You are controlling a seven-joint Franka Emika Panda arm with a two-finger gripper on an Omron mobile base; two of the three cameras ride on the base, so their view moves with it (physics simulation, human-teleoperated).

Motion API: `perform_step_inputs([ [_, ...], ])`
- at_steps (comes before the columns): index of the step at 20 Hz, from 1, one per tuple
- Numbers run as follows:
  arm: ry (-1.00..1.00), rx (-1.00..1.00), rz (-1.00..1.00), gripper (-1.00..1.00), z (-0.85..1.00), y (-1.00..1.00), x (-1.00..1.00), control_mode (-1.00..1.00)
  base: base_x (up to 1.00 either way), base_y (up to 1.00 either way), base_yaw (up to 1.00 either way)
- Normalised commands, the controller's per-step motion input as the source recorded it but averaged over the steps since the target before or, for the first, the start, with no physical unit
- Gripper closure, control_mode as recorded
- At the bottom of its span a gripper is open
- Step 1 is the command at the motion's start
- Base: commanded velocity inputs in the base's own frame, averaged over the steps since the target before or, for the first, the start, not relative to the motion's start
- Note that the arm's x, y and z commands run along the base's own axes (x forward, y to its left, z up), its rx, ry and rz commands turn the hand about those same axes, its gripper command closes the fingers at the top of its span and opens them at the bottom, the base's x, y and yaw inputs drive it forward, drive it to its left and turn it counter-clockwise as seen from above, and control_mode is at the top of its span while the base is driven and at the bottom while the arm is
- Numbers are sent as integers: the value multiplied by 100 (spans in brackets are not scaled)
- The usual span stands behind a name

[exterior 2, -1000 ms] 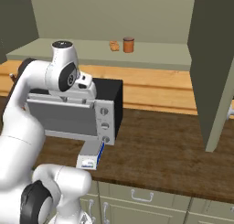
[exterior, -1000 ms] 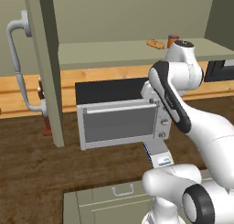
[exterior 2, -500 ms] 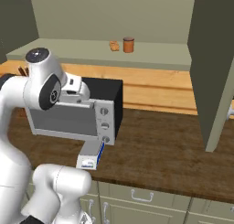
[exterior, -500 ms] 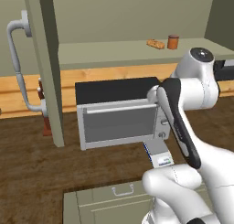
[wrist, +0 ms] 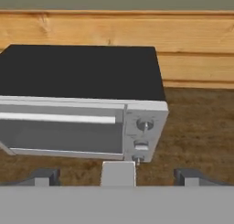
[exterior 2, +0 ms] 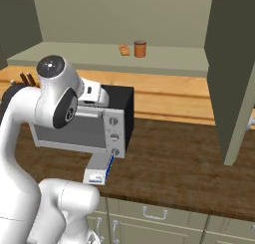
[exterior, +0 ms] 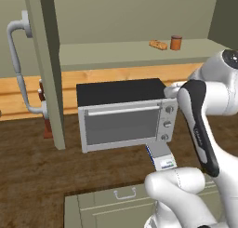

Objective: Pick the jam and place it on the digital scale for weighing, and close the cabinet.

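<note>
Olive-grey cabinet [exterior: 46, 73] hangs above the counter with both doors swung open: the left door [exterior: 44, 59] juts toward the camera with its curved light-grey handle [exterior: 18, 69] on the outer face, and the right door [exterior 2: 231, 73] stands open at the far right. Its shelf [exterior: 121, 52] lies bare but for two small items near the right end. Below runs a dark wooden counter [exterior 2: 174, 163] backed by a light wooden wall strip [exterior 2: 169, 96], with pale drawers [exterior: 116, 199] under the near edge.

Next in size is the white arm [exterior: 204, 110], bent over the right part of the counter. A silver toaster oven [exterior: 125, 113] with a black top sits in the middle of the counter, its glass door to the left and three knobs down its right side.

Just in front of the oven's right corner lies the scale [exterior: 161, 156], flat and light grey with a blue side edge and a white display at the near end; nothing rests on it. In the hand view the scale [wrist: 118, 173] sits between the gripper [wrist: 116, 176] finger tips [wrist: 43, 176], which stand wide apart and grip nothing.

Smallest, the jam [exterior: 175, 42] stands upright on the cabinet shelf, far above the scale, with a golden pastry [exterior: 158, 44] just to its left.
</note>
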Motion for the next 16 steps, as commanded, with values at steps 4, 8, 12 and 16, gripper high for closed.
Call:
perform_step_inputs([
  [4,-2,8,0,-100,63,-46,0,-100,0,0,0],
  [8,-12,3,0,-100,49,-36,0,-100,0,0,0],
  [12,-21,-6,0,-100,37,-19,0,-100,0,0,0],
  [16,-19,-5,0,-100,39,-19,0,-100,0,0,0],
])
